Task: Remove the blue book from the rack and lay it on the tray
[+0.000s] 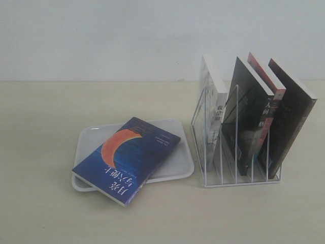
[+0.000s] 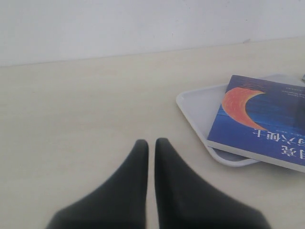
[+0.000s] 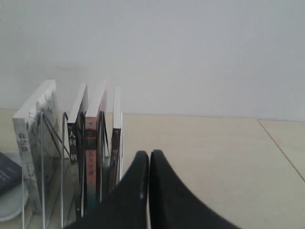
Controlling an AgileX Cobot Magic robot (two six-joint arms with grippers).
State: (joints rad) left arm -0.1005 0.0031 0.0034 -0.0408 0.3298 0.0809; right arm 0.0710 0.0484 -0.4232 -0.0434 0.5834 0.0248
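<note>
The blue book [image 1: 127, 157] with its orange crescent lies flat, face up and askew on the white tray [image 1: 172, 168], one corner hanging over the tray's front edge. The left wrist view shows the blue book [image 2: 267, 119] on the tray [image 2: 198, 107], with my left gripper [image 2: 151, 141] shut and empty over bare table, well apart from them. The white wire rack [image 1: 238, 152] stands right of the tray. My right gripper [image 3: 149, 153] is shut and empty, beside the rack [image 3: 52, 162]. Neither gripper appears in the exterior view.
Several books stand in the rack: a white one [image 1: 213, 109], a black one [image 1: 249, 117], a red-edged one [image 1: 269, 101] and a dark brown one [image 1: 292, 119]. A white wall runs behind the pale wooden table [image 1: 40, 122].
</note>
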